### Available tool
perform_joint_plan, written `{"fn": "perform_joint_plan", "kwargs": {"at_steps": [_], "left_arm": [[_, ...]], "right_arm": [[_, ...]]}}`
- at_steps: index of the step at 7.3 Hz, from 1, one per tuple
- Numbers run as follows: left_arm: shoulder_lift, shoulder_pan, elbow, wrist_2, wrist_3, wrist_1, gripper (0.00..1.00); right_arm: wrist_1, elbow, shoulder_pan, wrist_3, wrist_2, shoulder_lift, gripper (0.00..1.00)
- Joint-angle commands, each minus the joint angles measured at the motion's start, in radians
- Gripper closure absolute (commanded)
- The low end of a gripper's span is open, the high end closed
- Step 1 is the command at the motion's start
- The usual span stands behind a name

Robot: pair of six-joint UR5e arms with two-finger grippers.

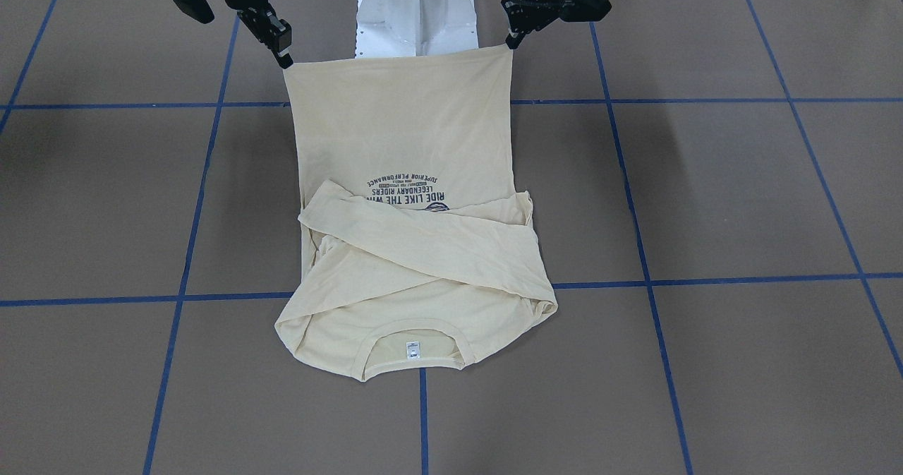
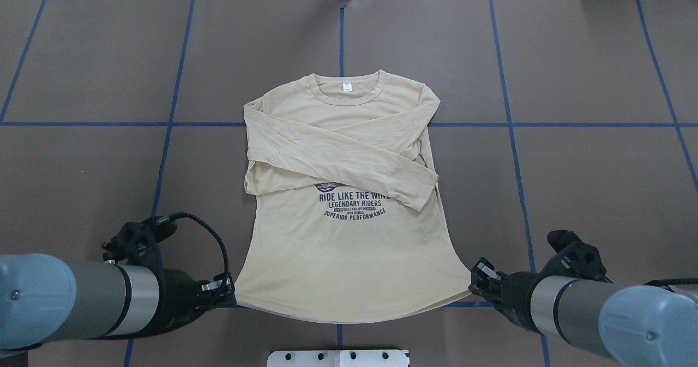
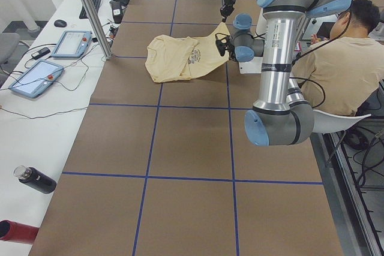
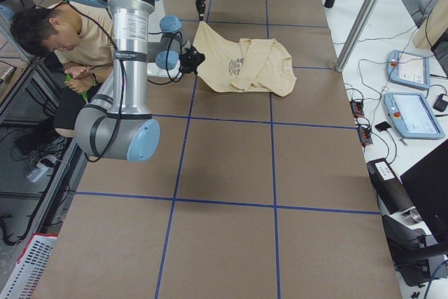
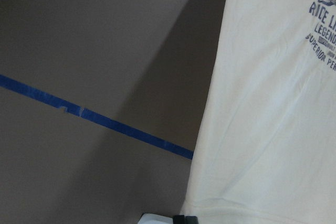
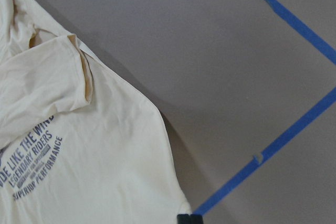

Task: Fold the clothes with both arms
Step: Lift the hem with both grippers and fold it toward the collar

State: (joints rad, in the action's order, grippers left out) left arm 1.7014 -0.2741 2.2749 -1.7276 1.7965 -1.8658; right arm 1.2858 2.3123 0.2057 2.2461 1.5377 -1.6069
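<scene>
The cream-yellow long-sleeved shirt (image 2: 343, 247) (image 1: 402, 108) lies print side up on the brown table, both sleeves crossed over its chest and the neck label at the far end. Its hem is raised off the table toward the robot. My left gripper (image 2: 226, 293) is shut on one hem corner, on the right in the front-facing view (image 1: 509, 41). My right gripper (image 2: 473, 282) is shut on the other hem corner (image 1: 286, 58). Each wrist view shows shirt fabric (image 5: 273, 129) (image 6: 79, 156) hanging from its lower edge over the table.
The white pedestal base (image 1: 416, 16) stands just behind the raised hem. Blue tape lines (image 2: 163, 138) cross the brown table. A seated person (image 3: 342, 70) is behind the robot. Teach pendants (image 3: 36, 79) and a dark bottle (image 3: 35, 179) lie on the side bench.
</scene>
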Motion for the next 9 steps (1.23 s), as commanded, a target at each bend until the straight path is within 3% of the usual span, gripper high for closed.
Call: {"fn": "perform_joint_plan", "kwargs": {"at_steps": [1, 3, 5, 7, 9], "left_arm": [[0.117, -0.201, -0.162, -0.077, -0.243, 0.002, 1.00], [0.228, -0.320, -0.309, -0.092, -0.305, -0.006, 1.00], [0.270, -0.401, -0.357, -0.092, -0.306, -0.010, 1.00], [0.296, -0.461, -0.382, -0.110, -0.304, -0.024, 1.00], [0.354, -0.485, -0.560, -0.107, -0.304, -0.143, 1.00]], "right_arm": [[0.056, -0.217, 0.285, -0.158, 0.235, 0.224, 1.00], [0.290, -0.327, 0.435, -0.352, 0.286, 0.439, 1.00], [0.313, -0.471, 0.550, -0.478, 0.289, 0.537, 1.00], [0.305, -0.610, 0.593, -0.554, 0.289, 0.628, 1.00], [0.253, -0.816, 0.597, -0.592, 0.283, 0.735, 1.00]]}}
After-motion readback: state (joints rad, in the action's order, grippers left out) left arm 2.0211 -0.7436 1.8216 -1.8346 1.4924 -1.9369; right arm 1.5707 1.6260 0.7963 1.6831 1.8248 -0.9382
